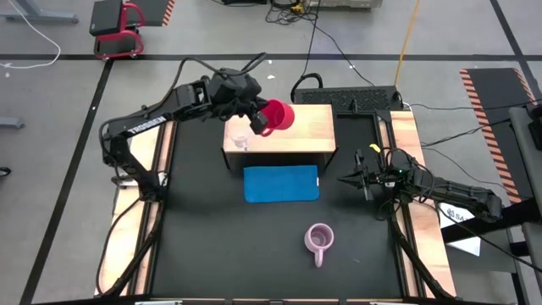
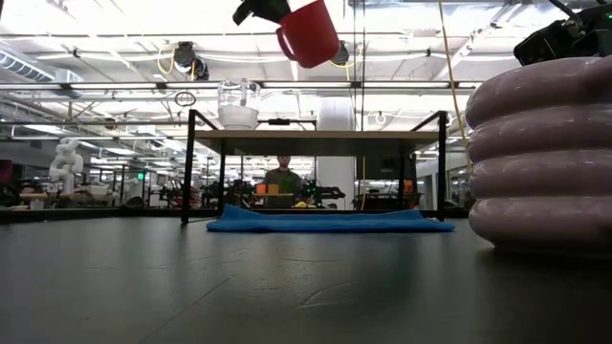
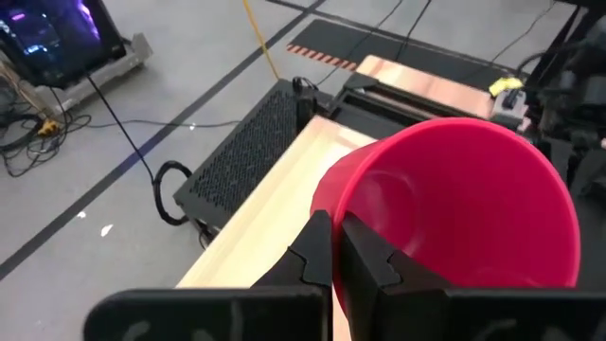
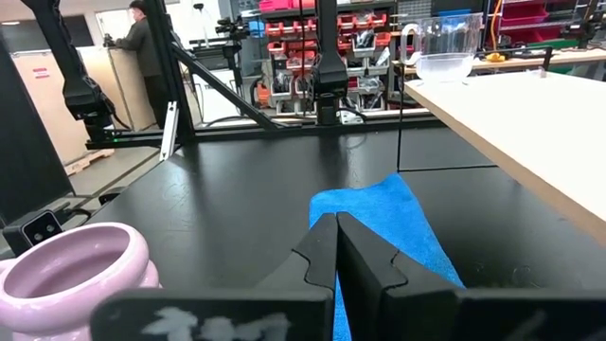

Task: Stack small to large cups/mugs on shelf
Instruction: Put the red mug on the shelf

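My left gripper (image 1: 257,119) is shut on the red mug (image 1: 278,116) and holds it in the air above the left half of the wooden shelf (image 1: 301,135). The small clear glass cup (image 1: 240,140) stands on its base on the shelf's left end, just beside and below the mug. The ribbed lilac mug (image 1: 318,240) stands on the black table near its front edge, handle toward the near side. My right gripper (image 1: 360,178) is shut and empty, low at the table's right side, pointing toward the blue mat (image 1: 281,183). My left gripper holds the red mug by its wall at the rim (image 3: 333,223), on the side nearest the arm. One finger (image 3: 371,265) looks to be inside the mug and the other outside. The fingers come from the table's left. The mug hangs tilted (image 2: 308,33), clear of the shelf.
The blue mat lies flat on the table in front of the shelf. A black case (image 1: 356,97) sits behind the shelf's far right corner. Wooden strips run along both table sides. A person (image 2: 282,177) shows far behind the table.
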### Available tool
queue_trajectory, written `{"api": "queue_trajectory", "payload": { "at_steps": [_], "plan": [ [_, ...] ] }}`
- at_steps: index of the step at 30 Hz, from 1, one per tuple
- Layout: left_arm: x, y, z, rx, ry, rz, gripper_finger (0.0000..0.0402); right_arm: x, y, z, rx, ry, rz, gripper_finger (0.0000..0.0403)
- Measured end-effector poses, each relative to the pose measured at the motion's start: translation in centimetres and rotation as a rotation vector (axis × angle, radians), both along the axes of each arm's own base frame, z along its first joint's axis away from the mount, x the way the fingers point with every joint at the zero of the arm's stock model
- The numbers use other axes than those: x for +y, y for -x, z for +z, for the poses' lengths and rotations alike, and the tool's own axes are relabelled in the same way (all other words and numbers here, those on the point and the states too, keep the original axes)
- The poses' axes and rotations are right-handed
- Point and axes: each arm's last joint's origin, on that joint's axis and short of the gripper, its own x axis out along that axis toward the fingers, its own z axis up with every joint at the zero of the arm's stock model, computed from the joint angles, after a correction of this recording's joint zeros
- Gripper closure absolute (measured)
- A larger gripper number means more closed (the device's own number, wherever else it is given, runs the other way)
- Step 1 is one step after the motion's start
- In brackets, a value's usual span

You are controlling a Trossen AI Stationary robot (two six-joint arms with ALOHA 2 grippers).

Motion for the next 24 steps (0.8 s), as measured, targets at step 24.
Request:
{"api": "queue_trajectory", "payload": {
  "at_steps": [24],
  "plan": [
    [2.1, -1.5, 0.0, 0.088, 0.232, 0.115, 0.0398, 0.0, 0.0, -0.1, 0.008, 0.0, 0.0, 0.0403]
  ]
}}
